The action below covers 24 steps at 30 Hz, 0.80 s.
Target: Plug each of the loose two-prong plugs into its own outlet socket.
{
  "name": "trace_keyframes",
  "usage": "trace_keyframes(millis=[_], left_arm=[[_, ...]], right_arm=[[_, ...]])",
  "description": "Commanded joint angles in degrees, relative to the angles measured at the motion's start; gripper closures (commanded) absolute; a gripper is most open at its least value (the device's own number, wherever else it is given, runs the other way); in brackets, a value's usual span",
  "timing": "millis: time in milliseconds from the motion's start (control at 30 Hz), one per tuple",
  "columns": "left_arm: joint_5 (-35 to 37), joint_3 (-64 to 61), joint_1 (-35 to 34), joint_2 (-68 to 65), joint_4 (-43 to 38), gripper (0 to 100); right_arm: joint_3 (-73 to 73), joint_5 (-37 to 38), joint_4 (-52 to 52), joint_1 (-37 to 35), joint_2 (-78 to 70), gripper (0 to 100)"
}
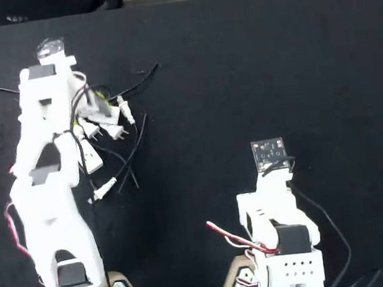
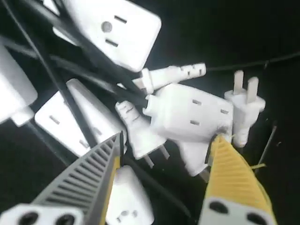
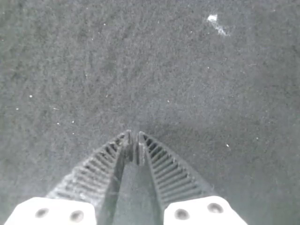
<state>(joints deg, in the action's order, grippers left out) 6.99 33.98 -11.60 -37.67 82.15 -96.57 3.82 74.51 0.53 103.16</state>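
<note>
Left gripper [image 2: 166, 150] is wide open, low over the pile [image 1: 104, 118] of plugs and sockets on the left of the table [image 1: 272, 61]. A white socket block [image 2: 187, 112] and a two-prong plug [image 2: 140, 136] sit between its fingers. Can't tell if the yellow finger [image 2: 229, 173] touches the block. A second plug [image 2: 243, 105] is against the block, prongs up. Black cables [image 2: 61, 65] cross the other sockets [image 2: 117, 28], and several are cut off at the frame edge. In the high view the left arm [image 1: 45, 171] hides part of the pile, so the count is unclear. Right gripper [image 3: 133, 138] has its fingers pressed together over the black table.
</note>
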Motion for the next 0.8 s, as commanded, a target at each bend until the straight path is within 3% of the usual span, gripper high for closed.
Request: trace_keyframes(millis=[0,167,367,767], left_arm=[[2.7,20.3,-0.1,-6.9,9.5,70],[2.5,35.9,-2.9,-11.6,19.0,70],[2.3,38.5,-5.0,-12.9,18.5,70],[6.2,36.7,-2.3,-20.0,18.3,70]], right_arm=[[0.0,0.0,0.4,1.1,5.3,98.7],[0.0,0.0,0.4,1.1,5.3,98.7],[0.0,0.0,0.4,1.1,5.3,98.7],[0.0,0.0,0.4,1.1,5.3,98.7]])
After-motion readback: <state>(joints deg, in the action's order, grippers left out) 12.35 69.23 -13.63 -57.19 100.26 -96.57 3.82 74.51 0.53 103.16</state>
